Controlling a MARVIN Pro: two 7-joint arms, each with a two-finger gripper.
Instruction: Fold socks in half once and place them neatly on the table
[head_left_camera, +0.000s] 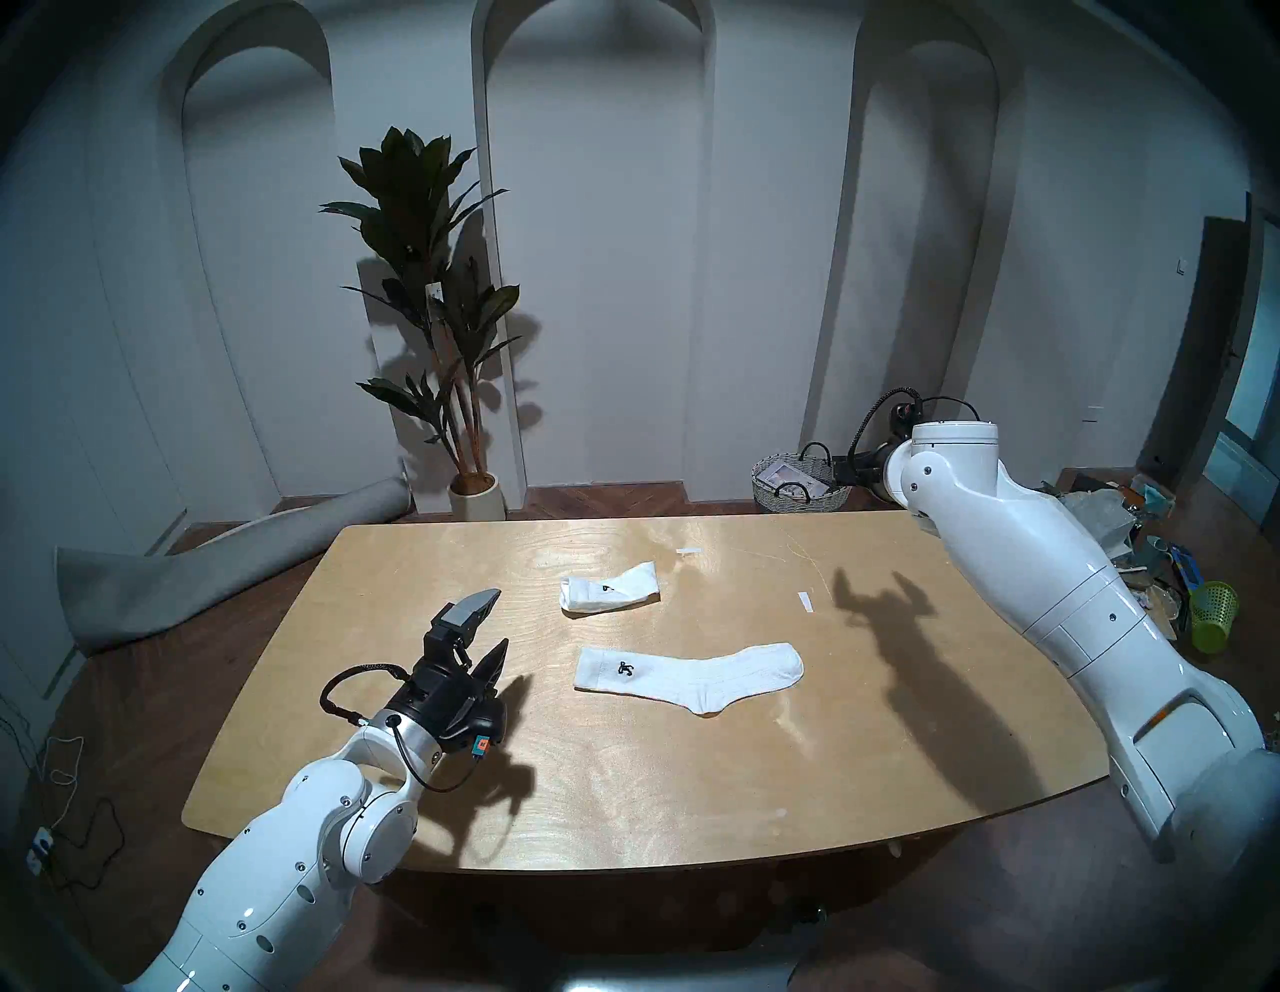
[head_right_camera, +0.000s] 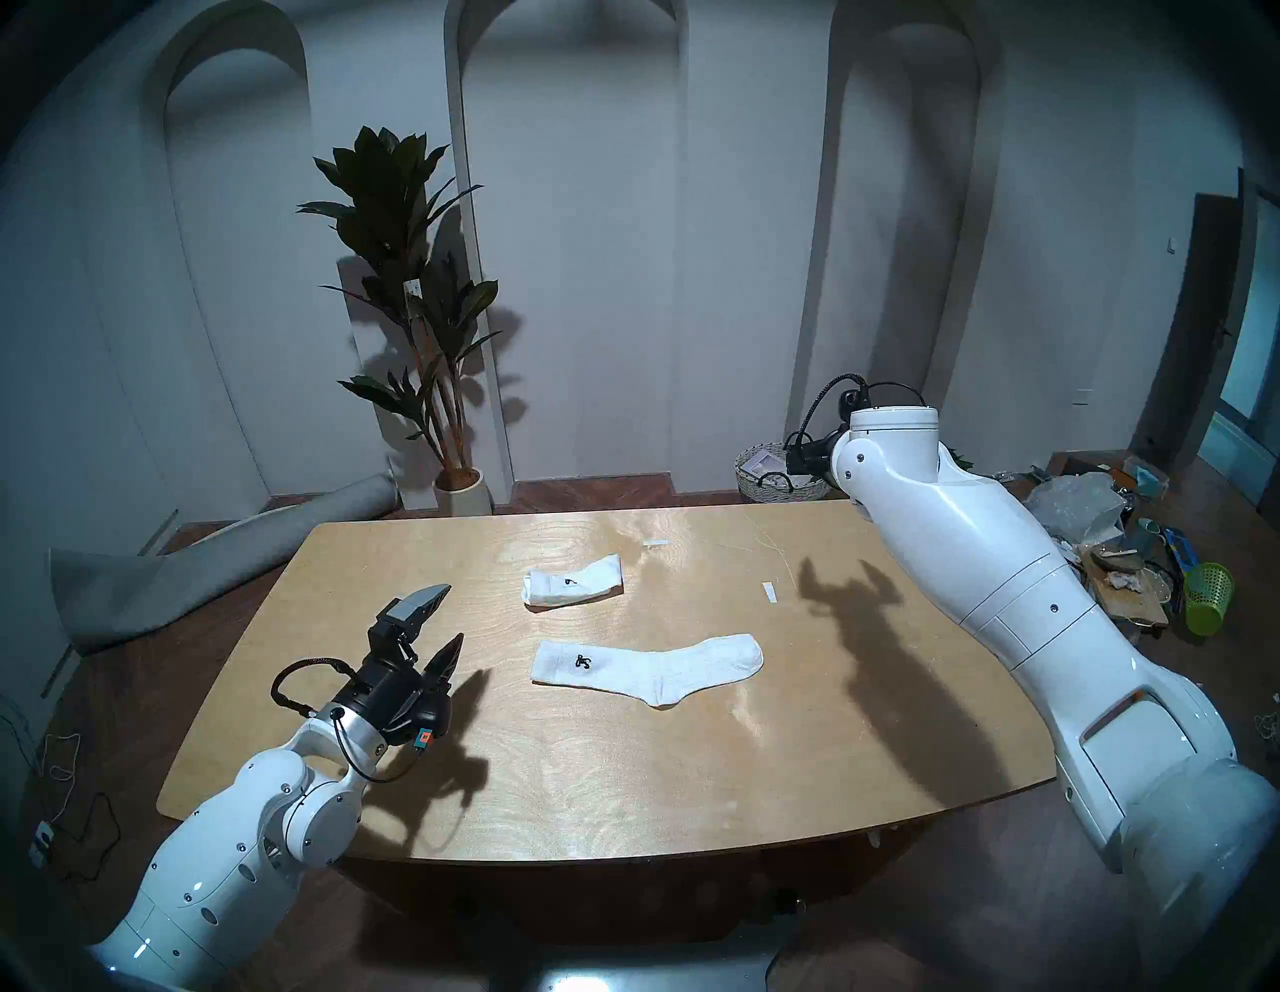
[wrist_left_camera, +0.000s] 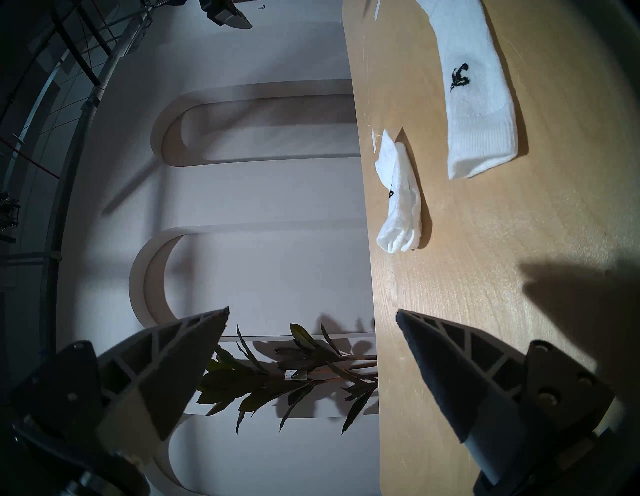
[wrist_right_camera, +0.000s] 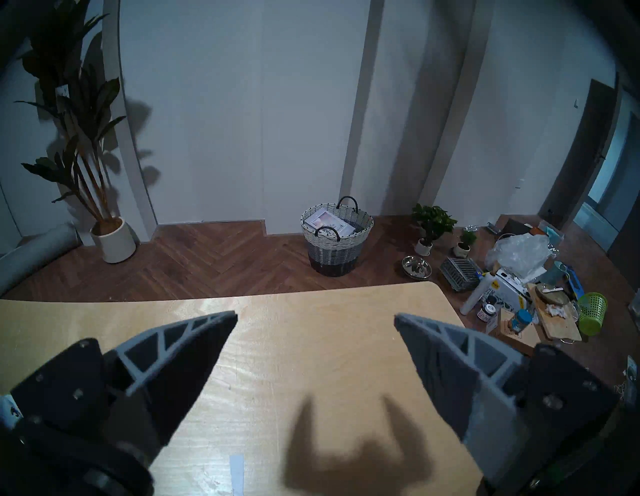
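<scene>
The left gripper's (head_left_camera: 485, 630) fingers (wrist_left_camera: 446, 374) are spread wide and empty above the worktop's (head_left_camera: 623, 796) near-left part, and the right gripper's (wrist_right_camera: 315, 320) fingers (wrist_right_camera: 194, 350), equally parted and holding nothing, hang high over the far-right corner. Nearest the left gripper, mid-worktop, the unfolded white crew sock (head_left_camera: 689, 675) lies flat at full length, logo up; just beyond it, apart, the folded sock (head_left_camera: 609, 589) sits doubled over. By my reading the task is half done: one sock folded and placed, the flat one untouched.
</scene>
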